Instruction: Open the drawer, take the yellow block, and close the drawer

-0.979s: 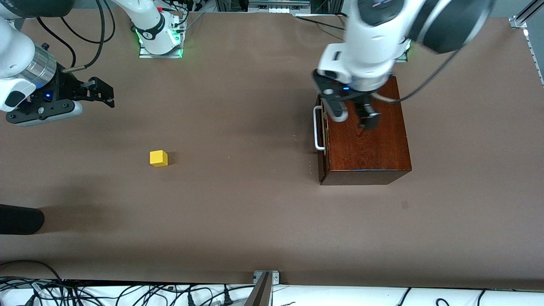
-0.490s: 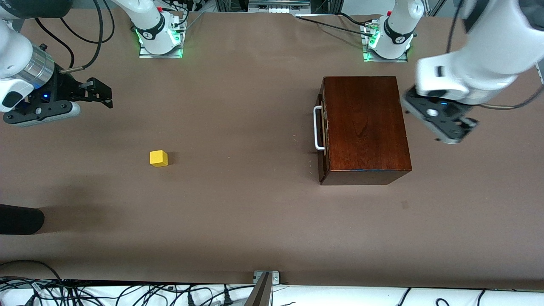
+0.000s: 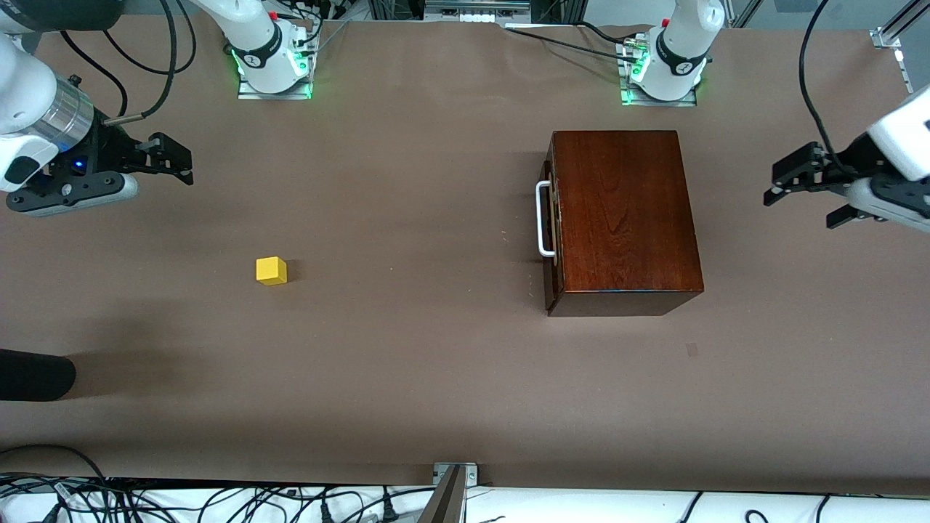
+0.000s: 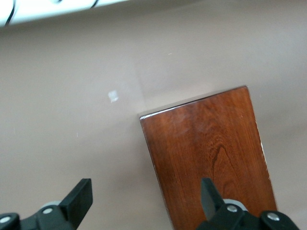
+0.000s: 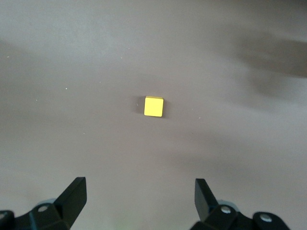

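Observation:
The dark reddish-brown wooden box [image 3: 625, 218] stands toward the left arm's end of the table. Its drawer [image 3: 551, 232] is shut, with the white bar handle [image 3: 540, 218] facing the right arm's end. The yellow block [image 3: 271, 270] sits on the bare table toward the right arm's end, apart from both grippers. My left gripper [image 3: 803, 197] is open and empty, up beside the box; the left wrist view shows its open gripper [image 4: 144, 199] over the box's edge [image 4: 211, 153]. My right gripper [image 3: 185, 165] is open and empty; the right wrist view [image 5: 139, 194] shows the block [image 5: 154, 106] ahead of it.
A dark rounded object [image 3: 33, 374] pokes in at the table's edge, nearer the front camera than the right gripper. Cables and a metal bracket [image 3: 454, 472] run along the table's near edge. The arm bases [image 3: 272, 62] stand at the far edge.
My left arm has swung off the top of the box toward its own end of the table and now hangs beside the box. The right arm, block and box have stayed put.

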